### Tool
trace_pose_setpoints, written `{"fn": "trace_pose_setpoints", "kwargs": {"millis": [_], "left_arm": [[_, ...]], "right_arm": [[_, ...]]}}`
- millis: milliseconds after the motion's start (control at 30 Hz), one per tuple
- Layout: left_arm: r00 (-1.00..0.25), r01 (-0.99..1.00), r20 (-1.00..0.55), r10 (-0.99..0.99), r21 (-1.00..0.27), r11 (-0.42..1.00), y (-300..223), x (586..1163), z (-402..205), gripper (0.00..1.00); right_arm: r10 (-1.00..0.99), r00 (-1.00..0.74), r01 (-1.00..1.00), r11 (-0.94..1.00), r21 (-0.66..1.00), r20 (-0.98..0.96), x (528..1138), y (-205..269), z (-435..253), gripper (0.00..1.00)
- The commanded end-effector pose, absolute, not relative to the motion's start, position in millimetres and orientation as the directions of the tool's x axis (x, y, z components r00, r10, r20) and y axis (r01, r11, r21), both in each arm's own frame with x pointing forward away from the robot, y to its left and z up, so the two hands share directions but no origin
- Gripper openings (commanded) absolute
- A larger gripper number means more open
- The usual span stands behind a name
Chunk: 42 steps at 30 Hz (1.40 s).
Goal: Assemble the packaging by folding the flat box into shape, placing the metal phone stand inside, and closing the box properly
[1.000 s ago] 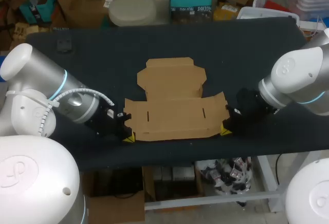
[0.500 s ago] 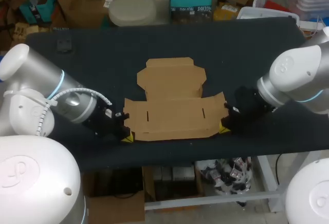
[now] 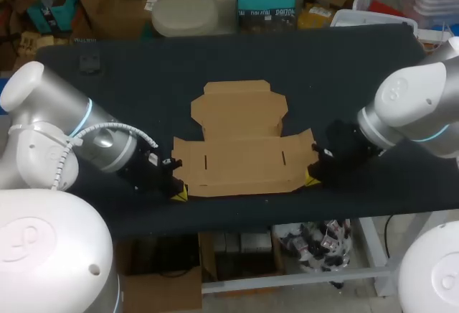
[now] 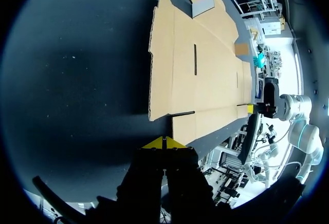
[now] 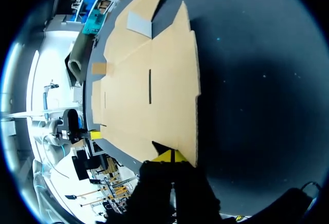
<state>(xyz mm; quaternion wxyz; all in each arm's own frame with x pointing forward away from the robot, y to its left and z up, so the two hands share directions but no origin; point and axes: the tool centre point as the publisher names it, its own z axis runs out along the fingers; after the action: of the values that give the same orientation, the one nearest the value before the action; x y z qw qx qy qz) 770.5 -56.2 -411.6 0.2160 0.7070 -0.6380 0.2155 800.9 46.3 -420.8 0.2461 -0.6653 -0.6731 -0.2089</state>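
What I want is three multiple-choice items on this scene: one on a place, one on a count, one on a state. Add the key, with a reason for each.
1. Where does the cardboard box lie?
A. At the far left corner
B. Near the front edge of the table, between the left gripper and the right gripper
C. Stacked on another box

2. How many narrow slots are cut inside its wide panel?
A. Two
B. Five
C. None

3. What state is the box in?
A. Folded, lid shut
B. Folded, lid open
C. Flat, unfolded

Key: 1 B, the head view shows a gripper at each near corner; 2 A, one slot sits toward each end of the panel; 3 C, it lies as a flat sheet on the table.
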Motion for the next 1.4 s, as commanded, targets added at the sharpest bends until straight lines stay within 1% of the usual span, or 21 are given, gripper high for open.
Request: {"fn": "trace_pose_setpoints", "kwargs": {"millis": [33, 367, 700, 1400], "left_arm": [[0.085, -0.996, 0.576, -0.813, 0.042, -0.075, -64, 778, -417, 0.0], [0.055, -0.998, 0.549, -0.834, 0.037, -0.042, -75, 784, -413, 0.0], [0.048, -0.999, 0.489, -0.871, 0.044, -0.03, -81, 782, -406, 0.0], [0.017, -0.999, 0.421, -0.907, 0.043, 0.002, -95, 781, -398, 0.0]], "right_arm": [[0.79, 0.006, 0.998, 0.034, -0.054, 0.614, 804, 46, -422, 0.0], [0.793, -0.001, 0.998, 0.04, -0.051, 0.609, 804, 47, -418, 0.0], [0.803, -0.002, 0.998, 0.036, -0.045, 0.597, 802, 47, -414, 0.0], [0.811, -0.011, 0.999, 0.031, -0.025, 0.585, 799, 55, -406, 0.0]]}}
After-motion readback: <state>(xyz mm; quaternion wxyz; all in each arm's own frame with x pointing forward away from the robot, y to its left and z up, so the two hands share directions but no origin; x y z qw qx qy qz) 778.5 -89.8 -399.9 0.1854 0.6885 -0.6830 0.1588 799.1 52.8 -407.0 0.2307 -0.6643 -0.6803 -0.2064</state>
